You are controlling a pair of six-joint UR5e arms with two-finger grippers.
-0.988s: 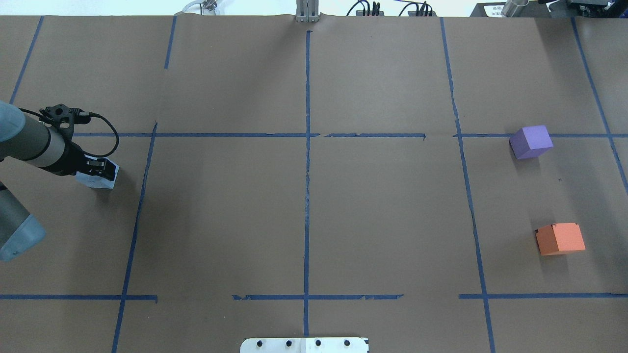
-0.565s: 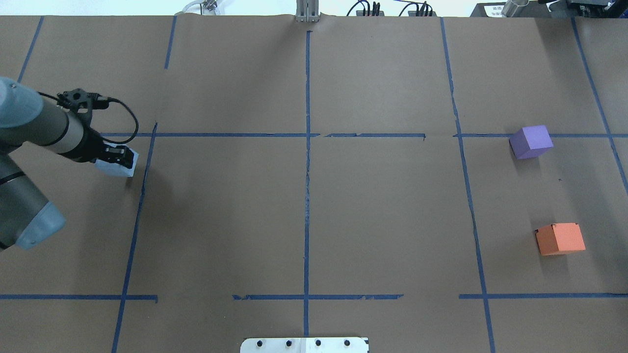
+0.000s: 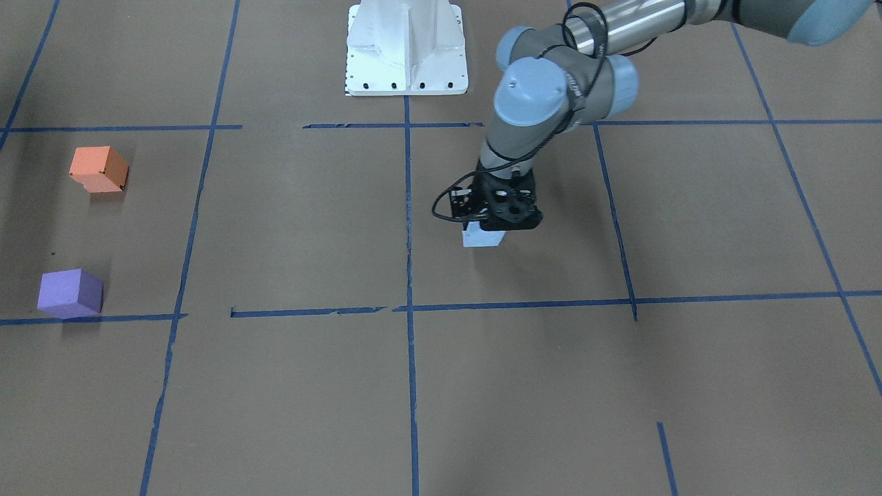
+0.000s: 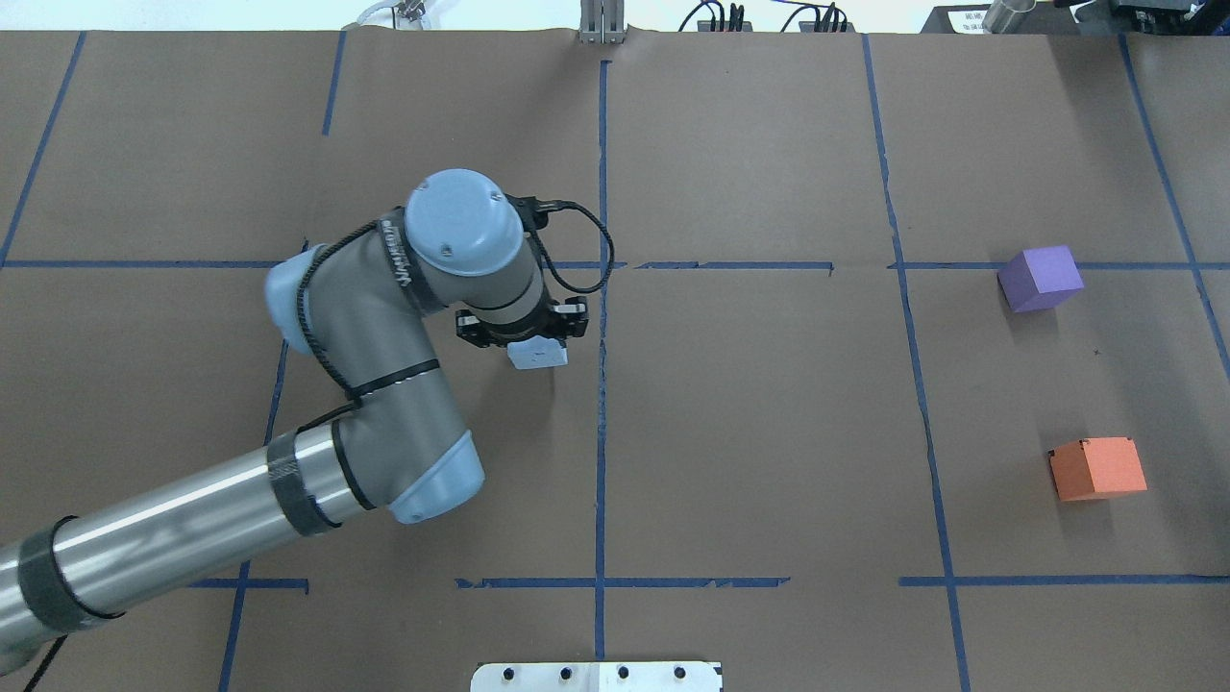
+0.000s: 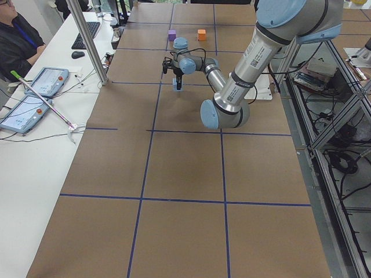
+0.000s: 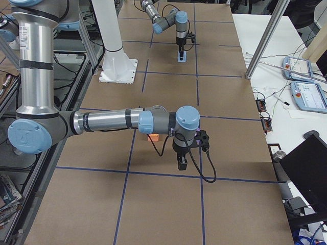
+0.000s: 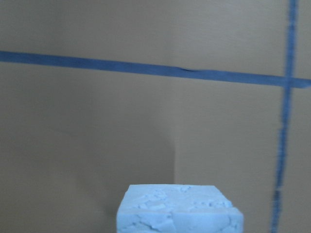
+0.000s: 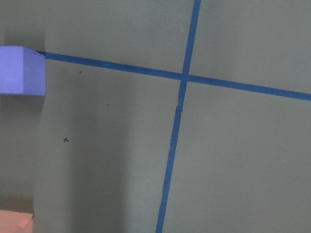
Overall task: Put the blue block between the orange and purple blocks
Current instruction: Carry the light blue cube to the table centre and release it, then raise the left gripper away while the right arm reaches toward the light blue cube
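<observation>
Transport leg under way, by all appearances. Looking down on a wide table (image 4: 769, 432) papered in brown and gridded with blue tape (image 4: 602, 384). Stretched across its left half from the near-left corner, the left arm (image 4: 384, 317), wrist pointed straight down just left of the centre strip. Out at the right end, the right arm (image 6: 112, 121), wrist hanging over the paper near the two targets and apparently idle. Under the left wrist, the left gripper (image 3: 488, 227), fingers pinched on the upper part of the blue block (image 3: 482, 238). Seems to ride just clear of the paper, though hard to call for certain. As for the right gripper (image 6: 182, 164), glimpsed only small and from the side, so impossible to say whether spread or closed. Far over on the right, well apart from the load: purple block (image 4: 1040, 279) at the farther spot, orange block (image 4: 1097, 468) nearer, bare paper between them. Next, most likely: lower beside the centre strip, then let go. Worth minding the right arm parked close to the two targets.
</observation>
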